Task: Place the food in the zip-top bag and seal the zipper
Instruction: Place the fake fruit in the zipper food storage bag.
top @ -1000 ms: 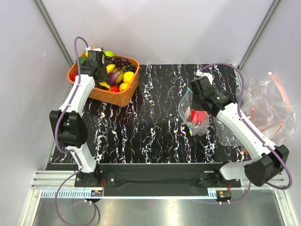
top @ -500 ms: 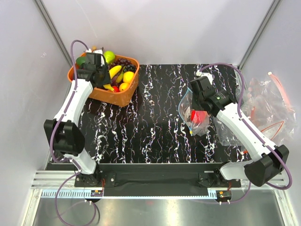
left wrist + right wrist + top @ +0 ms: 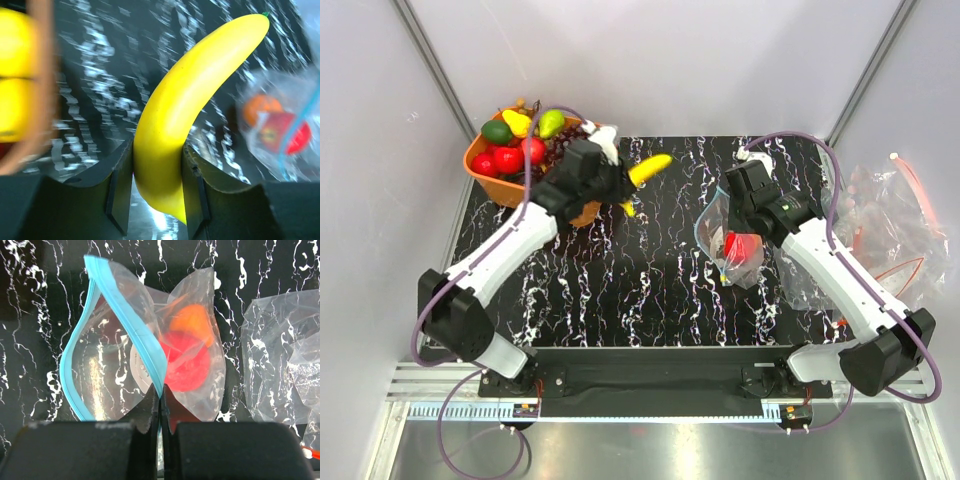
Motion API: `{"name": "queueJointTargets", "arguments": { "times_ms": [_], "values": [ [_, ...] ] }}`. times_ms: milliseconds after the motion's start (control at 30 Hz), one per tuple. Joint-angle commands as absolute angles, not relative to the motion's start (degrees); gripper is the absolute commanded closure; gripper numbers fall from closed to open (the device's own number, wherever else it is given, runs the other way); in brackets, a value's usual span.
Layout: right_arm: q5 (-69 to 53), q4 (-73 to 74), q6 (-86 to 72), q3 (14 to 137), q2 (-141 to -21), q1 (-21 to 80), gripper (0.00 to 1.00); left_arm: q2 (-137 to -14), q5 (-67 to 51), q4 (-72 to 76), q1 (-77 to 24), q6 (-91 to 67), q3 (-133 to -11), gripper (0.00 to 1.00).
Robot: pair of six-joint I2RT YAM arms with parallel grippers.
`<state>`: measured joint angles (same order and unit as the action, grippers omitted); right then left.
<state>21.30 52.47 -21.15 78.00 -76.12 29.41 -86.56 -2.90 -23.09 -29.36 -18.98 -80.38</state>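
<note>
My left gripper [image 3: 620, 190] is shut on a yellow toy banana [image 3: 648, 170] and holds it above the table, between the basket and the bag; in the left wrist view the banana [image 3: 190, 100] fills the gap between the fingers [image 3: 120, 180]. My right gripper [image 3: 732, 225] is shut on the light blue zipper [image 3: 132, 315] of the clear zip-top bag [image 3: 722, 255], holding its mouth open toward the left. A red fruit [image 3: 187, 360] and an orange fruit [image 3: 192, 320] lie inside the bag [image 3: 110, 355]. The bag also shows in the left wrist view [image 3: 280, 125].
An orange basket [image 3: 475, 170] at the back left holds red fruits [image 3: 508, 158], a green lime [image 3: 496, 131], a pear [image 3: 551, 122] and dark grapes [image 3: 560, 140]. A heap of clear bags with red-orange strips [image 3: 890, 220] lies at the right edge.
My left gripper has lifted the banana out of the basket and carried it right, toward the bag. The right gripper has kept its hold on the zipper.
</note>
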Motion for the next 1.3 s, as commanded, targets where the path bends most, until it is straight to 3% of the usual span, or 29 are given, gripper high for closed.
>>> {"name": "queueJointTargets", "arguments": {
  "times_ms": [0, 200, 567, 1133, 1267],
  "values": [
    [21.7, 52.0, -20.5, 81.2, -75.8, 29.5, 1.0, -86.3, -4.7, -10.2, -34.3, -19.8, -78.1, 0.85],
    [22.9, 52.0, -20.7, 81.6, -76.0, 29.5, 1.0, -91.4, 1.3, -15.4, -41.0, -15.5, -81.7, 0.88],
    [22.9, 51.5, -20.3, 81.8, -78.0, 29.5, 1.0, -86.8, 8.6, -16.1, -44.2, -17.1, -77.0, 0.87],
    [22.9, 51.5, -20.1, 82.7, -78.6, 29.5, 1.0, -83.6, 7.1, -19.9, -49.7, -4.7, -76.4, 0.85],
    [22.1, 51.6, -20.2, 83.1, -77.7, 29.5, 1.0, -88.1, 13.5, -26.1, -53.5, -2.7, -81.8, 0.84]
  ]
}}
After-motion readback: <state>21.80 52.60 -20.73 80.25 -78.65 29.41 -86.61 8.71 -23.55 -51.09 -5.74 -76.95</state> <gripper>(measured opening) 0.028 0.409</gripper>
